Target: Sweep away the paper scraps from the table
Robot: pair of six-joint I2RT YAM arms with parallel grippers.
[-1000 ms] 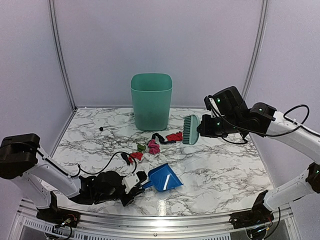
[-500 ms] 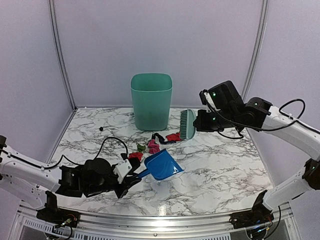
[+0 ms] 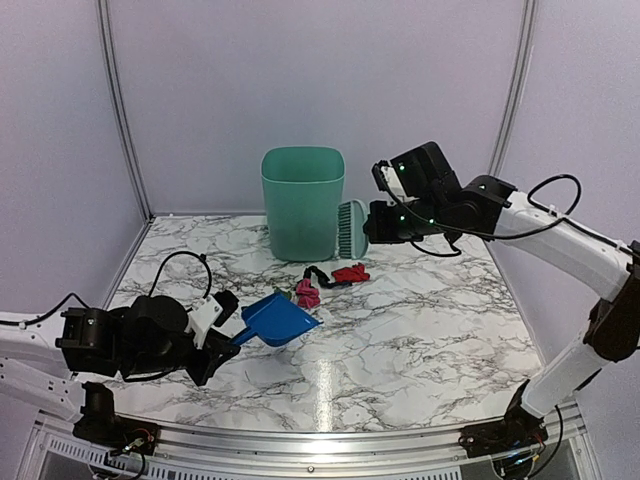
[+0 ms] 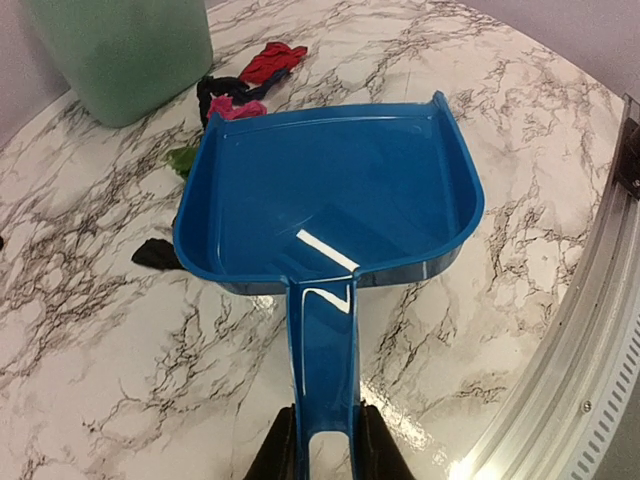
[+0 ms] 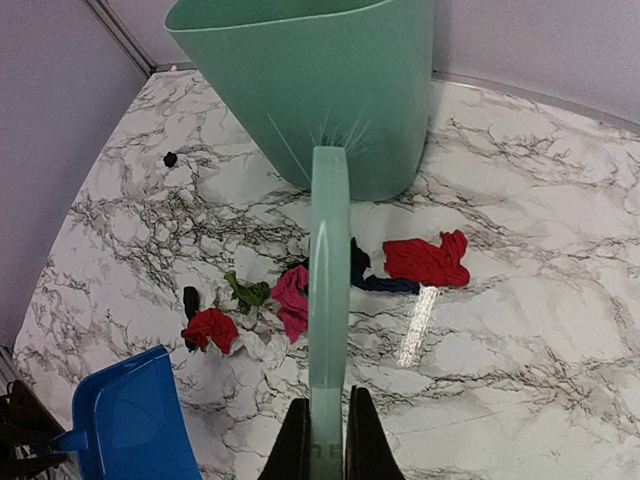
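The paper scraps point(image 3: 308, 294) lie on the table point(image 3: 430, 330) between dustpan point(image 3: 280, 320) and bin point(image 3: 302, 203).

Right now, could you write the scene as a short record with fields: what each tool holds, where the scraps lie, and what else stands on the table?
left tool: shut on the handle of the blue dustpan
right tool: shut on the handle of the green brush
dustpan: empty, open lip toward the scraps
brush: raised, beside the green bin
paper scraps: loose cluster on the table, in front of the bin
apart: small black bit, left of the bin
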